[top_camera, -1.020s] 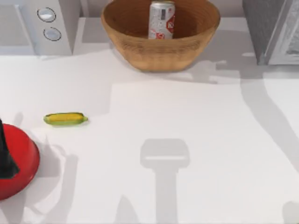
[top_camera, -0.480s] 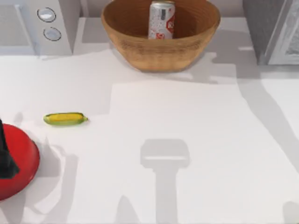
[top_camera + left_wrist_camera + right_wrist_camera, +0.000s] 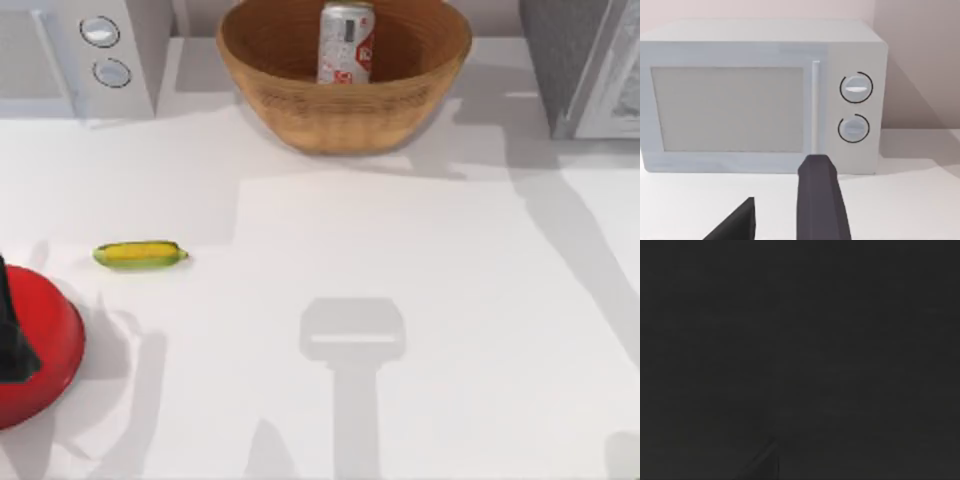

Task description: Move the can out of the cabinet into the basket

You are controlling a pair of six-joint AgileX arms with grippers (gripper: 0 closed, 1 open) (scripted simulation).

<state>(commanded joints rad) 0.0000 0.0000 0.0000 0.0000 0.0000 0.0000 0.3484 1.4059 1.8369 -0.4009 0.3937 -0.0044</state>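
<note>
**Can standing in the basket, arms off to the sides**

White worktop carries everything, largest first. At eleven o'clock in the top view sits a white appliance with two round knobs; the left wrist view looks straight at its front. At one o'clock, against the edge, stands the dark grey cabinet with its pale, white-framed door panel. At twelve o'clock is the tan woven basket, wide and bowl-shaped. At eight o'clock a red pot is cut off by the edge, with a dark part of the left arm in front of it.

Inside the basket the silver-white can stands upright, red marks on its label, toward the far wall. At nine o'clock a small yellow-green corn cob lies on its side, apart from the pot.

In the left wrist view the left gripper shows two dark fingers spread apart with nothing between the jaws. The right wrist view is dark, and I cannot tell how the right jaws stand.
</note>
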